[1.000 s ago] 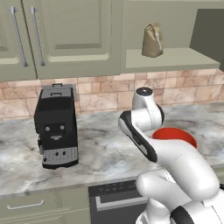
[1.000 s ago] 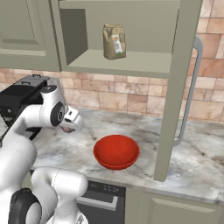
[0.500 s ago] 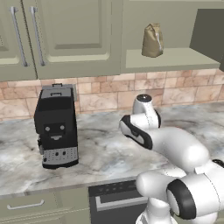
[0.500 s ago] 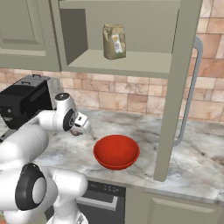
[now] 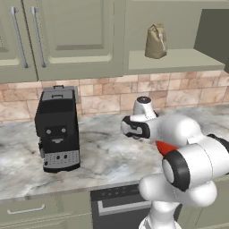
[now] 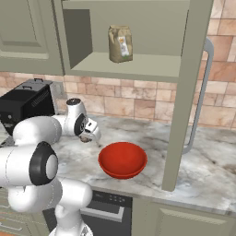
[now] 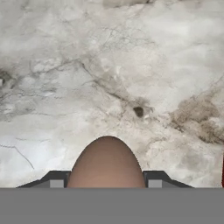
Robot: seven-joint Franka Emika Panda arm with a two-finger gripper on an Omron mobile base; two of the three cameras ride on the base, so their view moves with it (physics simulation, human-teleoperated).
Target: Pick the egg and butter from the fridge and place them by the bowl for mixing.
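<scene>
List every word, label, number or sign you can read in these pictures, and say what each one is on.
No text can be read anywhere.
Brown paper bag on the open shelf: a pale label on its front, too small and blurred to read.
Black coffee machine: a grey panel of small dots and marks, no legible characters.
Egg, red bowl, marble counter: no markings.

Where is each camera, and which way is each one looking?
Left base view: behind the arm on its left, facing the counter and coffee machine; white arm at lower right.
Right base view: behind on the right, facing the bowl; arm at lower left.
Hand view: on the hand, looking down at the counter past the egg, with both fingertips showing.
Both base views share the brown bag.
</scene>
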